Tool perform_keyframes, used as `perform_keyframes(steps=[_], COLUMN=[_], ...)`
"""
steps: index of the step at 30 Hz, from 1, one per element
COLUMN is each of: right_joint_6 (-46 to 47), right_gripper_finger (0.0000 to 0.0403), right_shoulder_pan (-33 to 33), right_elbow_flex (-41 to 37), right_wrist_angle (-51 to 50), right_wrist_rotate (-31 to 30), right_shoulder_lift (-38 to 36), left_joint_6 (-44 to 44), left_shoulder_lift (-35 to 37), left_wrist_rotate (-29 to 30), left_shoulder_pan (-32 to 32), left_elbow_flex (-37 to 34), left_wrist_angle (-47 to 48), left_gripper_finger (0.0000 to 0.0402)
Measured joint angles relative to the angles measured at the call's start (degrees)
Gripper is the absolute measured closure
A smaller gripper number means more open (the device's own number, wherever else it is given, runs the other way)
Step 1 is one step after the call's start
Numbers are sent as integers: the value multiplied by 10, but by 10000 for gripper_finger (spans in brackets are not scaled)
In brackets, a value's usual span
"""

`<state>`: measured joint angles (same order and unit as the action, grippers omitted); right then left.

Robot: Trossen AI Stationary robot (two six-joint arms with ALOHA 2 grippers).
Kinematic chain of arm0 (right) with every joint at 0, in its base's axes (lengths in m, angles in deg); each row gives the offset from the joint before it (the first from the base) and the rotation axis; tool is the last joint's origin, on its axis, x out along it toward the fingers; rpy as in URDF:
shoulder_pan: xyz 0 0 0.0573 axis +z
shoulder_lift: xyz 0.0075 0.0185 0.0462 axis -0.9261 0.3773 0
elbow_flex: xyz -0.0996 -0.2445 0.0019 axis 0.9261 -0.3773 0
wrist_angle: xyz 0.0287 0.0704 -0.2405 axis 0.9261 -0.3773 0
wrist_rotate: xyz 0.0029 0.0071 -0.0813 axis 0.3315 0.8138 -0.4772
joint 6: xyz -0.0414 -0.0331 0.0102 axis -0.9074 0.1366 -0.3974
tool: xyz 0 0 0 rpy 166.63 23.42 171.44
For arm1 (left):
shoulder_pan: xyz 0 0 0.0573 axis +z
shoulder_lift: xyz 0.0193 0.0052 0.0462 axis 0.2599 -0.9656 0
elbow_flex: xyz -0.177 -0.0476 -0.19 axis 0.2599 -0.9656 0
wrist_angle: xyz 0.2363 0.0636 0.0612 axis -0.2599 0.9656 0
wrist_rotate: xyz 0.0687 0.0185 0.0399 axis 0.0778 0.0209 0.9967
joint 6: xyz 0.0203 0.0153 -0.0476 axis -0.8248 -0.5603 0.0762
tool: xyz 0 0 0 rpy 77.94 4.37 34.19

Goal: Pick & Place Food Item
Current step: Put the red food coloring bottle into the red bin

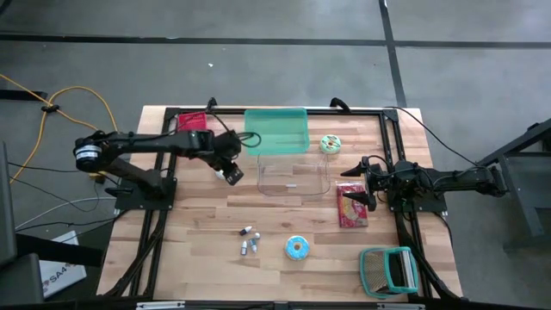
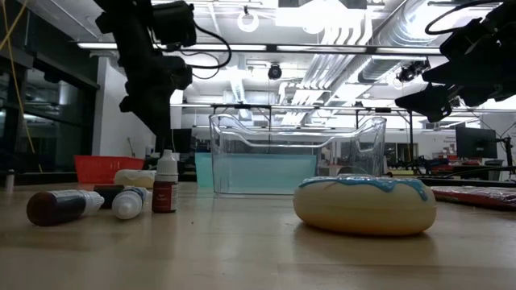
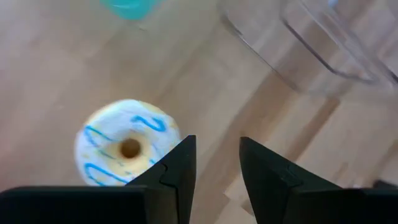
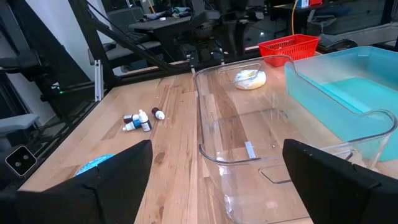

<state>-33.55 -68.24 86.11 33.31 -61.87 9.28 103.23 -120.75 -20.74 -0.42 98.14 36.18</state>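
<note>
Blurring donut point(image 3: 127, 149), clear bin point(image 3: 323, 46) cropped

Wood, clear plastic, glossy icing

My table point(image 1: 207, 215) is pale planked wood; the bin point(image 1: 293, 176) clear glossy plastic; the donut point(image 2: 364, 205) smooth with shiny blue icing.

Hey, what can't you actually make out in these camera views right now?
- High view: the left gripper covers most of the white donut below it.
- Left wrist view: that donut is blurred, so its icing pattern is unclear.
- Low view: the small bottles hide part of the white donut, and their labels are unreadable.
- High view: the print on the red packet is too small to read.
</note>
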Motion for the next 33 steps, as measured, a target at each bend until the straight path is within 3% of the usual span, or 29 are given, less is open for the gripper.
perform_keyframes(steps=[17, 33], right_joint_6=[0, 0], right_gripper_finger=[53, 53], right_shoulder_pan=[0, 0], right_elbow_flex=[0, 0], right_wrist_angle=[0, 0], right_wrist_rotate=[0, 0], right_shoulder_lift=[0, 0], left_joint_6=[2, 2], left_shoulder_lift=[0, 0], left_wrist_rotate=[0, 4], left_shoulder_pan=[-179, -343], left_elbow_flex=[0, 0], left_wrist_angle=[-4, -125], left_gripper_finger=[284, 284])
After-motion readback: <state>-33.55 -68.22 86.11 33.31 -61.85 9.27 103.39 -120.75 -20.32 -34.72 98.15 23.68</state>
